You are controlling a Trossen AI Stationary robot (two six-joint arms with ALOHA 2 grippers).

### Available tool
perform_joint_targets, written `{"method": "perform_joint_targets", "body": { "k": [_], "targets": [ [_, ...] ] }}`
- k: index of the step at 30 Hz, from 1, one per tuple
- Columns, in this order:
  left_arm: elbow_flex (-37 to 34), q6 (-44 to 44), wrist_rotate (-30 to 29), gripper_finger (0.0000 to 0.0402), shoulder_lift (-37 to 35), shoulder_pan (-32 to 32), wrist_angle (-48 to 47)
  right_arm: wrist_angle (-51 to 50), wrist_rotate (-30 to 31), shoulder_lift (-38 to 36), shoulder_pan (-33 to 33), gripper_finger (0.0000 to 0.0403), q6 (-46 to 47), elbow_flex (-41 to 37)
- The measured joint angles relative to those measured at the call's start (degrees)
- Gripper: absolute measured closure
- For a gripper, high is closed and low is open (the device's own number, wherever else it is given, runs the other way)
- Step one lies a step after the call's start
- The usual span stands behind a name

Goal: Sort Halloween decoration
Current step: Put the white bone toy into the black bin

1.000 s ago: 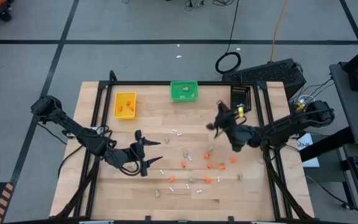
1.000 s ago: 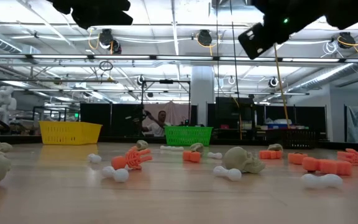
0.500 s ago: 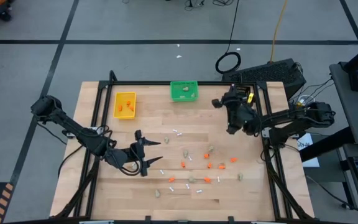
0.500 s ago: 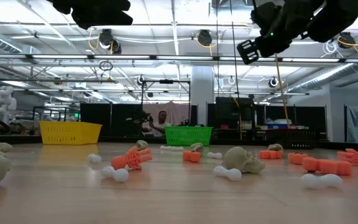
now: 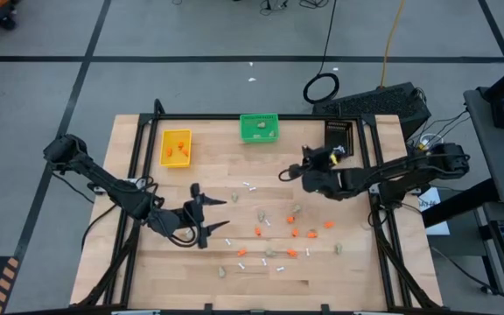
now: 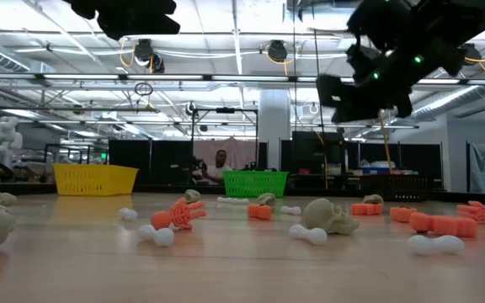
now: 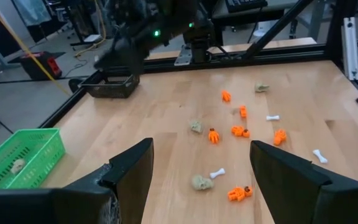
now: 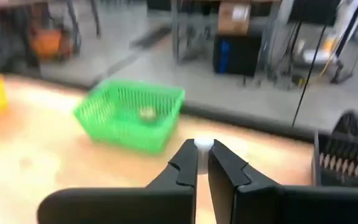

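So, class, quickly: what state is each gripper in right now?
Left gripper: open, holding nothing, above the table's left side.
Right gripper: shut on a small white piece, raised near the black bin.

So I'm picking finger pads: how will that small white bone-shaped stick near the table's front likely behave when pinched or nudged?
The small white bone-shaped stick has rounded knobs at both ends, so a nudge would probably spin or roll it. It looks stiff and light. Its thin shaft may slip from a gripper.

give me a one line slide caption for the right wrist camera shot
Right gripper, fingers shut on a small white piece, faces the green bin.
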Motion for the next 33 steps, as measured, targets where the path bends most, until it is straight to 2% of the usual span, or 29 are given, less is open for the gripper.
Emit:
{"method": "perform_joint_targets", "body": {
  "k": [5, 11, 16, 23, 28, 33],
  "targets": [
    [0.0, 0.0, 0.5, 0.0137, 0.0, 0.0, 0.0, -9.6, -3.3, -3.2, -1.6, 0.0399, 3.0, 0.2],
    [0.0, 0.0, 0.5, 0.0137, 0.0, 0.2, 0.4, -31.9, -18.7, -10.1, -11.2, 0.0399, 1.9, 7.4],
    [0.0, 0.0, 0.5, 0.0137, 0.0, 0.5, 1.0, -44.6, -28.3, -9.9, -22.6, 0.0399, -3.6, 13.9],
    [0.0, 0.0, 0.5, 0.0137, 0.0, 0.6, 1.7, -45.8, -39.8, -3.9, -37.7, 0.0399, -11.4, 14.2],
    [0.0, 0.0, 0.6, 0.0137, 0.0, 0.5, 1.4, -45.9, -40.3, 1.0, -42.0, 0.0399, -12.9, 14.2],
    [0.0, 0.0, 0.6, 0.0137, 0.0, 0.5, 1.1, -45.9, -40.2, 5.9, -43.6, 0.0399, -13.0, 14.2]
  ]
}}
